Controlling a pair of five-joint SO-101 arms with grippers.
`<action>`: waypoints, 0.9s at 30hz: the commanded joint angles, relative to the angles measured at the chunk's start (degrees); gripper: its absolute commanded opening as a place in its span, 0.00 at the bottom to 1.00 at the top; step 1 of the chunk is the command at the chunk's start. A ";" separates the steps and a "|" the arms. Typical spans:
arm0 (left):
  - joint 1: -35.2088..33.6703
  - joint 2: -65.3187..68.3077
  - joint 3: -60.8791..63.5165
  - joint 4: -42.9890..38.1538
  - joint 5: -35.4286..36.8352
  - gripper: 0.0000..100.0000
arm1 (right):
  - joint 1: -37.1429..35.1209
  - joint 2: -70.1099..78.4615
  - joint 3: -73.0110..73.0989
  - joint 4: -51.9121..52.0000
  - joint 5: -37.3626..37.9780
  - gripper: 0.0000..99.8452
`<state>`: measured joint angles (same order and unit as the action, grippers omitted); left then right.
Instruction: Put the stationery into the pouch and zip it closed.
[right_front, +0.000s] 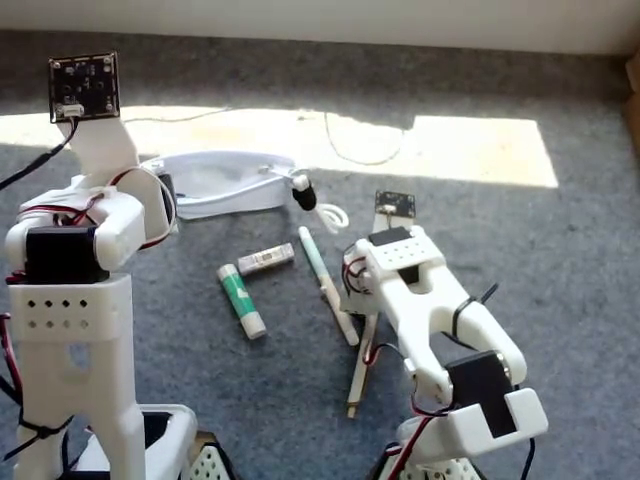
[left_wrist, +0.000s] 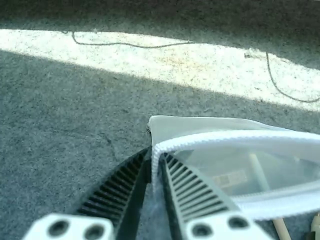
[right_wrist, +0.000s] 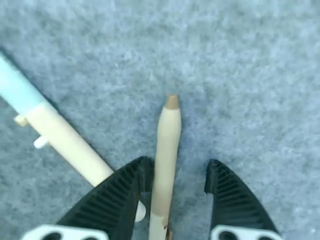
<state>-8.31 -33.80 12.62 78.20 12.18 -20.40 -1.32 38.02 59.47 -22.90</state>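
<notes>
The slim cream-coloured wooden pencil (right_wrist: 167, 132) with a dull brown tip should be light, stiff and smooth, and it is apt to roll or skid off a hard pad, so a grip across the middle of its round shaft looks safest. It lies on the coarse grey carpet (right_front: 540, 270) near the right arm's base, between the ribbed black fingers of the right gripper (right_wrist: 178, 167), which stands released, one finger against the shaft and the other apart from it. Just beside it lies the long plastic pen (right_wrist: 55, 132), pale blue at one end and cream along the barrel, with small nubs on its side; it looks equally rigid and light. Toward the left arm lie the green-and-white glue stick (right_front: 241, 300), a thicker cylinder that should be easy to span, and a short white tube (right_front: 266, 260) just beyond it. The soft white translucent pouch (right_front: 225, 180) is held up over the far side of the carpet, at the edge of a sunlit band. It is probably limp and thin and apt to sag, so it is best held by its woven white zip tape (left_wrist: 235, 137), the firmest part. The left gripper (left_wrist: 154, 161) is clenched on that tape at the pouch's end corner, and the mouth seems to gape a little. A thin stick and a label show through the filmy wall, inside or underneath I cannot tell
</notes>
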 joint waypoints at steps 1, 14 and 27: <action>0.48 0.48 0.66 -0.53 0.09 0.01 | 0.48 -0.13 -4.18 -2.51 -0.09 0.17; 0.48 0.48 1.27 -0.62 0.00 0.01 | -0.40 -2.24 -3.74 -6.29 -0.09 0.12; 0.48 0.48 1.27 -0.62 -0.09 0.01 | 1.10 0.92 -4.09 -2.86 -0.09 0.12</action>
<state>-8.31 -33.80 12.79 78.20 12.18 -19.96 -0.44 36.62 55.25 -22.90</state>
